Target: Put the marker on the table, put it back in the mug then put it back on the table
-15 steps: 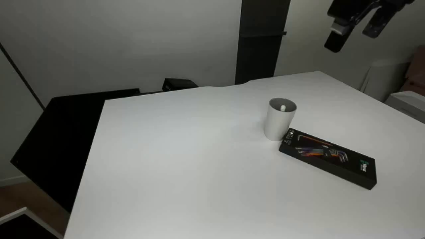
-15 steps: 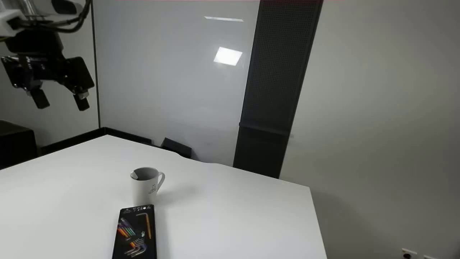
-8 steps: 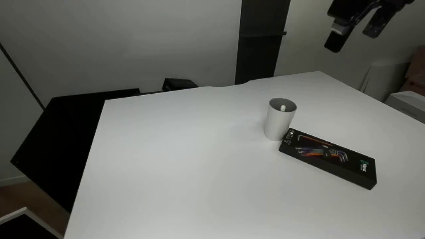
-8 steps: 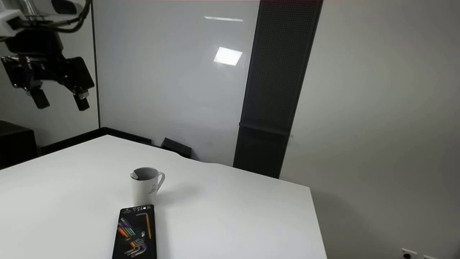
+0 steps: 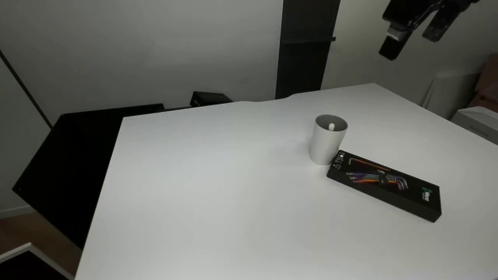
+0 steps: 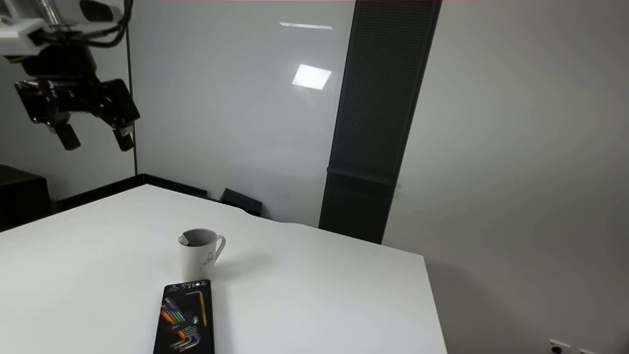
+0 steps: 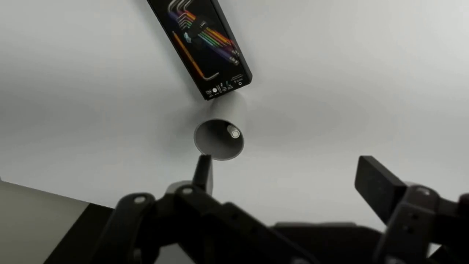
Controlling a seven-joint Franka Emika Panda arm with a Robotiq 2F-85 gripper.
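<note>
Standing on smooth table (image 5: 194,186), cylindrical mug (image 5: 326,147), rounded marker (image 7: 234,132) inside, jaws spread wide

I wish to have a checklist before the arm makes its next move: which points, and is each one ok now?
1. The end effector is open, holding nothing: ok.
2. The marker is inside the mug: ok.
3. The mug stands upright on the table: ok.
4. The end effector is centred on the marker in the wrist view: not ok, offset to one side.
5. The mug is apart from the black box: cannot tell, they look very close.
</note>
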